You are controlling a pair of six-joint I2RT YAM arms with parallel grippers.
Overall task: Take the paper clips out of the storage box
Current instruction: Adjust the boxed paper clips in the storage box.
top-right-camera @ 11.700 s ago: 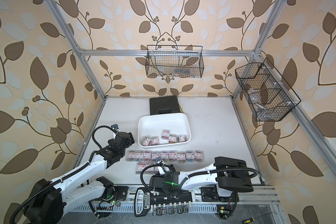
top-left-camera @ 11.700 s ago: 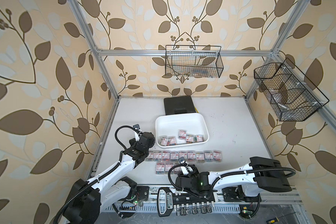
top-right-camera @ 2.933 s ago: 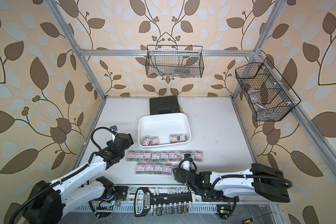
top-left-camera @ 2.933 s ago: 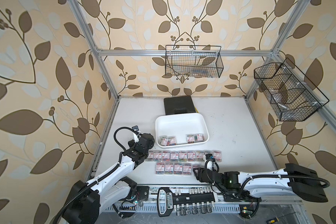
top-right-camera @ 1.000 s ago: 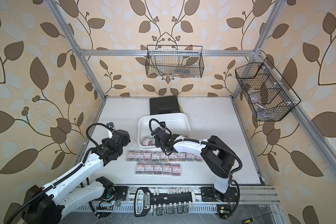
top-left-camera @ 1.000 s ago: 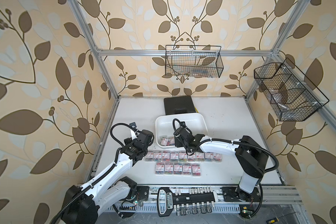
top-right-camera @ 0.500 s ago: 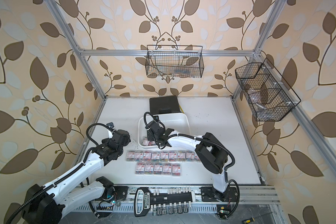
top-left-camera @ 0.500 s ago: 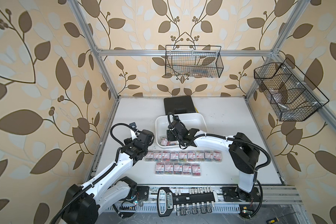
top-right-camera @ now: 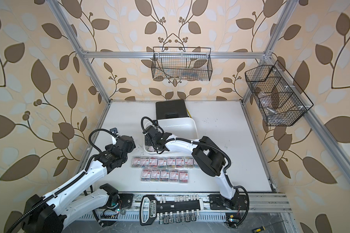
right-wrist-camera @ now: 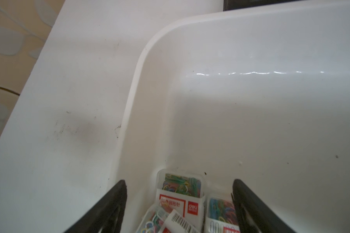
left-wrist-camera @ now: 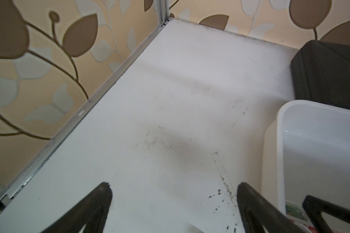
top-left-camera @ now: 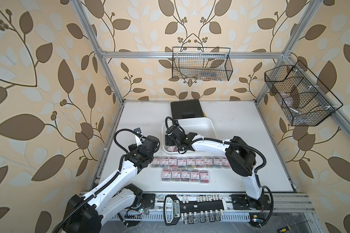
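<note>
The right arm [top-left-camera: 206, 143] is reaching into the storage box [top-left-camera: 202, 126], jaws gaping wide astride paper clips [right-wrist-camera: 180, 193], gripping none. The left arm [top-left-camera: 127, 171] is hovering beside it, jaws released

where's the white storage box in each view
In a top view: storage box, mid-table, partly under the right arm.
In a top view: same, just left of centre.
Left wrist: one corner, beside the left gripper.
Right wrist: fills most of the picture.
Shared landmark: black case behind its far rim.

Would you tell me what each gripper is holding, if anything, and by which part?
Nothing is held: the left gripper and right gripper are both open.
</note>
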